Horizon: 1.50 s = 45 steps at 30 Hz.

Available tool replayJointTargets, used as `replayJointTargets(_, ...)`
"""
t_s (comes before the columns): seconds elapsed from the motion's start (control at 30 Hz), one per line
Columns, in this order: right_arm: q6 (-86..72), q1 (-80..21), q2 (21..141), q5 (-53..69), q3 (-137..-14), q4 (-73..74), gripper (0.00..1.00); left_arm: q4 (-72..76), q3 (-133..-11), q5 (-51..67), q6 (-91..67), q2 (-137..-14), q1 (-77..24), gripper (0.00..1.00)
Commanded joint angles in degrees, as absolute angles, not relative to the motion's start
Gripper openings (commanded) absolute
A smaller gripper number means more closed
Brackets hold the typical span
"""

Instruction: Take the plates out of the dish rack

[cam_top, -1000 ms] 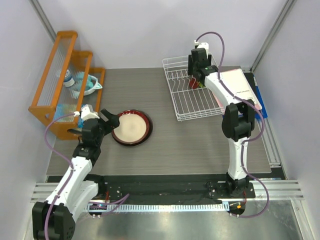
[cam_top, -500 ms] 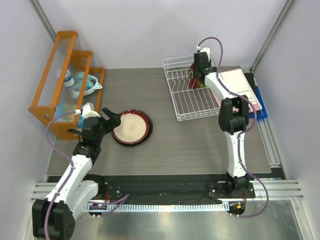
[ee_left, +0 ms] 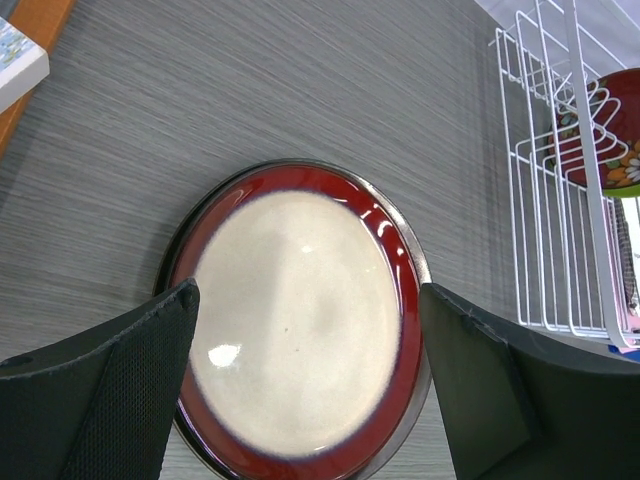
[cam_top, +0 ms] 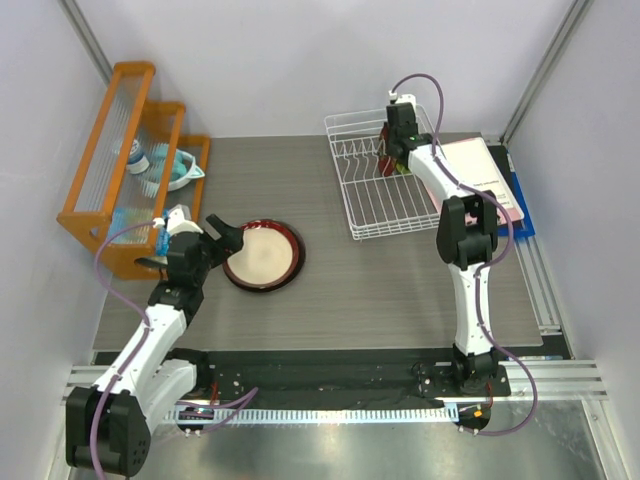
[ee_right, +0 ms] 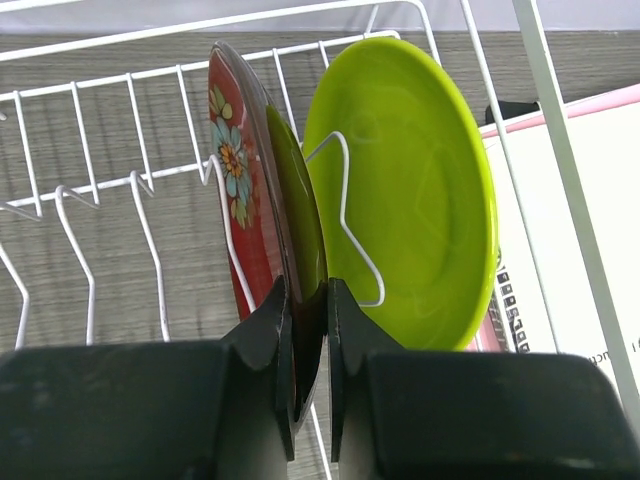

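Note:
The white wire dish rack [cam_top: 390, 210] stands at the back right. Upright between its prongs is a dark red plate [ee_right: 235, 200] with flower marks. My right gripper [ee_right: 307, 285] is shut on the near rim of that plate, one finger on each face. A lime green plate [ee_right: 420, 190] stands just to its right, also in the rack. On the table at the left lies a red-rimmed cream plate [cam_top: 263, 254], and a grey rim shows under it. My left gripper [ee_left: 308, 295] hangs open over this plate, fingers wide on either side, holding nothing.
An orange wooden shelf [cam_top: 130, 160] holding cups and a bowl stands along the left edge, close behind my left arm. A pink and white book [cam_top: 480, 175] lies against the rack's right side. Walls close in the back and both sides.
My right gripper's jaws have closed onto the dark red plate's rim after the wrist settled over the rack. The left arm has barely moved and stays open.

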<state>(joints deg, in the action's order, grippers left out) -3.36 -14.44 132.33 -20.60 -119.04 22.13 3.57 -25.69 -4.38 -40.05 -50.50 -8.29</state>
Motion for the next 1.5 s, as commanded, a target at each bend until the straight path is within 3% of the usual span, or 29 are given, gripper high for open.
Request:
replayJointTargets(0.0, -1.23, -15.56, 124.99, -27.59, -115.50, 17.68, 0.01, 5.45, -26.19, -3.52, -39.90, -51.15, -8.44, 0.90)
replayJointTargets(0.13, -0.26, -16.43, 119.63, -31.11, -110.22, 13.80, 0.01, 4.05, -27.24, -3.60, -39.46, -51.94, -8.44, 0.92)
replayJointTargets(0.17, -0.35, -16.70, 118.92, -31.64, -109.69, 13.71, 0.01, 3.17, -27.51, -3.78, -39.38, -52.29, -8.44, 0.99)
replayJointTargets(0.47, -1.30, -17.67, 110.40, -33.66, -104.51, 13.44, 0.01, 2.29, -28.30, -2.38, -39.73, -52.47, -8.44, 0.99)
replayJointTargets(0.73, -6.06, -23.28, 95.57, -32.26, -97.31, 17.14, 0.01, 7.03, -28.12, 5.97, -41.57, -54.05, -8.44, 0.99)
replayJointTargets(0.9, -10.54, -27.24, 89.04, -24.38, -92.82, 21.53, 0.01, 11.68, -27.60, 10.89, -42.01, -55.19, -8.44, 1.00)
replayJointTargets(1.03, -18.17, -28.65, 83.42, -14.61, -82.57, 19.87, 0.01, 18.52, -26.81, 17.12, -44.20, -58.00, -8.44, 0.99)
replayJointTargets(1.2, -24.95, -30.50, 78.06, -5.21, -70.70, 12.06, 0.01, 25.39, -26.01, 22.32, -47.98, -61.08, -8.61, 0.99)
replayJointTargets(1.47, -34.45, -33.04, 77.96, 3.78, -62.05, 0.27, 0.01, 33.04, -25.31, 27.33, -50.97, -67.41, -9.84, 0.99)
